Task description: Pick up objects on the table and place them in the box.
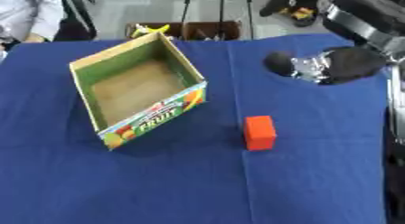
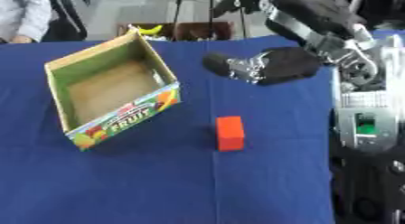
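Blue cloth (image 1: 182, 187) covers the whole table, with faint fold lines running across it. Cardboard fruit box (image 1: 88, 61) sits at about 10 o'clock from the table centre, open top, turned askew so one corner points toward the robot; green inner walls, brown floor, printed fruit graphics and the word FRUIT on the near outer wall. Nothing visible inside the box. Orange block (image 1: 259, 132) stands upright on the cloth at roughly 4 o'clock from the box, well apart from it, untouched by anything. Right hand (image 2: 281, 65) comes in from the right, at about 1 o'clock from the block, hanging above the cloth and well apart from both block and box; black palm and back, silver parts between palm and the dark rounded finger end that points toward 9 o'clock. Fingers look extended and close together rather than curled, holding nothing, though details are blurred. Right arm (image 2: 316, 20) runs down along the right edge, black with silver joints; in the right eye view a grey-and-black part of the robot's body with a small green mark fills the 3 o'clock edge. Left hand shows in neither view. Beyond the far table edge at 12 o'clock, a dark crate (image 1: 190, 30) with a yellow item in it sits on the floor.
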Available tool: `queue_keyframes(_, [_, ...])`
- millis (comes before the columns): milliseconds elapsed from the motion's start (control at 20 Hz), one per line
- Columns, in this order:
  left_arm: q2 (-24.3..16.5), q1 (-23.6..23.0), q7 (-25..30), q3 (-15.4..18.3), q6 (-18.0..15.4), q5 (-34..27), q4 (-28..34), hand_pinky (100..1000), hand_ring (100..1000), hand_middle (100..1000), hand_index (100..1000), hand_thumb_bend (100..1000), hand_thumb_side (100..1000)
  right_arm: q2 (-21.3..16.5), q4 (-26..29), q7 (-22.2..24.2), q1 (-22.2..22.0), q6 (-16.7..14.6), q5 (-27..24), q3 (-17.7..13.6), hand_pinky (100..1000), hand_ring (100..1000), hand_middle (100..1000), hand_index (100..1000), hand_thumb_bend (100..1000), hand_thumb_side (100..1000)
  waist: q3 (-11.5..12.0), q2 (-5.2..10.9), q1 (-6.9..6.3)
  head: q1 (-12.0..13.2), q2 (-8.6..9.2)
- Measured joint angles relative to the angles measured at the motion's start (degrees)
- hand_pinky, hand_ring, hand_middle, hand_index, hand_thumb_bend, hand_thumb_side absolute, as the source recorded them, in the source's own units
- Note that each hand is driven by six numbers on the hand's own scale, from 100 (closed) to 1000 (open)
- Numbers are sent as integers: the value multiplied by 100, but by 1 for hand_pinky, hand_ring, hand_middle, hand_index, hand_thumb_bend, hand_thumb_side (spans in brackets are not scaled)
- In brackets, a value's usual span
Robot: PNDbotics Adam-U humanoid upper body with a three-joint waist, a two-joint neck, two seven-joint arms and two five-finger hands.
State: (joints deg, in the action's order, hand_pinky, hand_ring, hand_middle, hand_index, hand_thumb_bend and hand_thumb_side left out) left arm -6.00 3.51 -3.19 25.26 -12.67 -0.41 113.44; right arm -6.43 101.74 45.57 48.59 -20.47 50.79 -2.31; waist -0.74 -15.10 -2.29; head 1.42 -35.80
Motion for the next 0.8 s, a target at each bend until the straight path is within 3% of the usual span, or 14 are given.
queue_keyframes(250, [0, -1, 5, 0, 5, 0, 0, 354, 567, 650, 898, 514, 881, -24, -270, -66, 105, -66, 238, 37, 778, 827, 795, 845, 565, 774, 0, 2, 0, -4, 16])
queue_keyframes(550, [0, -2, 6, -1, 5, 0, 0, 353, 567, 649, 898, 515, 882, -78, -612, -295, 206, -295, 515, 58, 789, 841, 823, 857, 497, 704, 0, 11, 0, -7, 59])
queue_keyframes(700, [0, -2, 7, -1, 5, 0, 0, 353, 567, 649, 898, 515, 882, -98, -777, -419, 237, -419, 651, 62, 793, 849, 832, 862, 510, 692, 0, 11, 0, -9, 62])
queue_keyframes(800, [0, -3, 7, -1, 5, -2, 0, 353, 567, 649, 898, 515, 882, -102, -886, -499, 255, -499, 726, 89, 797, 851, 829, 865, 572, 696, 0, 11, -1, -10, 65])
